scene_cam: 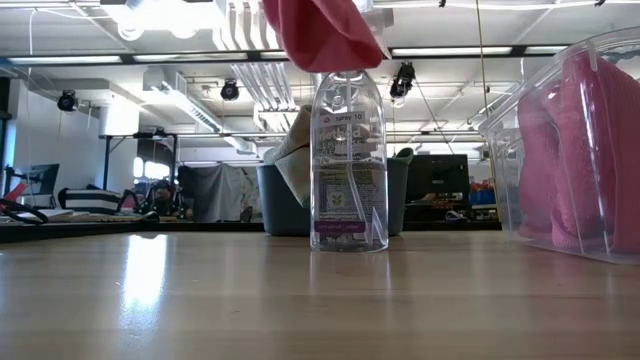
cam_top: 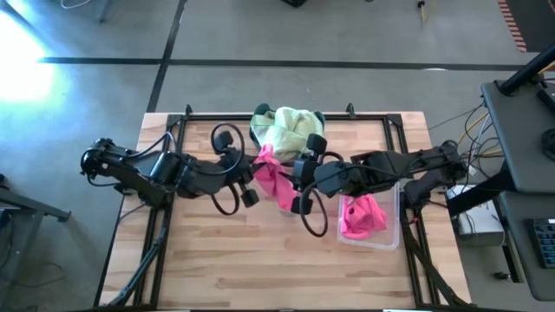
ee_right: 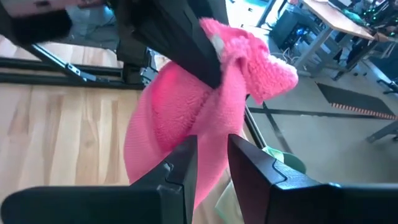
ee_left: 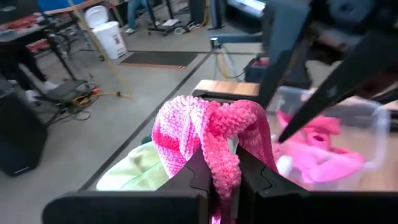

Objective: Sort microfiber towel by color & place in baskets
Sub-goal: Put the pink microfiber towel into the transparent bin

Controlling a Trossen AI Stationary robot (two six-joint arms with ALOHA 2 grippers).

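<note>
A bright pink towel [cam_top: 271, 176] hangs above the table's middle between both grippers. My left gripper [cam_top: 254, 178] reaches it from the table's left and is shut on it. My right gripper [cam_top: 297, 178] comes from the right and is part open around its other side. In the low view the towel's lower end [scene_cam: 322, 38] hangs just over the clear spray bottle [scene_cam: 348, 160]. Light green towels [cam_top: 289, 130] are piled in the dark teal basket [scene_cam: 268, 203] at the far edge. More pink towels [cam_top: 362, 217] lie in the clear basket [cam_top: 392, 236] on the right. My left gripper pinches a bunched fold of the pink towel [ee_left: 225, 163] between its two fingers, coming level from the table's left. The cloth bulges out beyond the fingertips in several layers and is lifted clear of the table. My right gripper has the towel's lower hanging part [ee_right: 210, 155] between its two fingers [ee_right: 181, 163], coming from the table's right. The left gripper's fingers [ee_right: 186, 46] hold the same towel higher up. The cloth hangs from the left gripper alone.
The spray bottle stands upright on the table right under the held towel. The clear basket [scene_cam: 575, 150] sits close to the right arm. The wooden table top [cam_top: 234, 260] lies bare toward the near edge. A black frame rail [cam_top: 217, 115] runs along the far edge.
</note>
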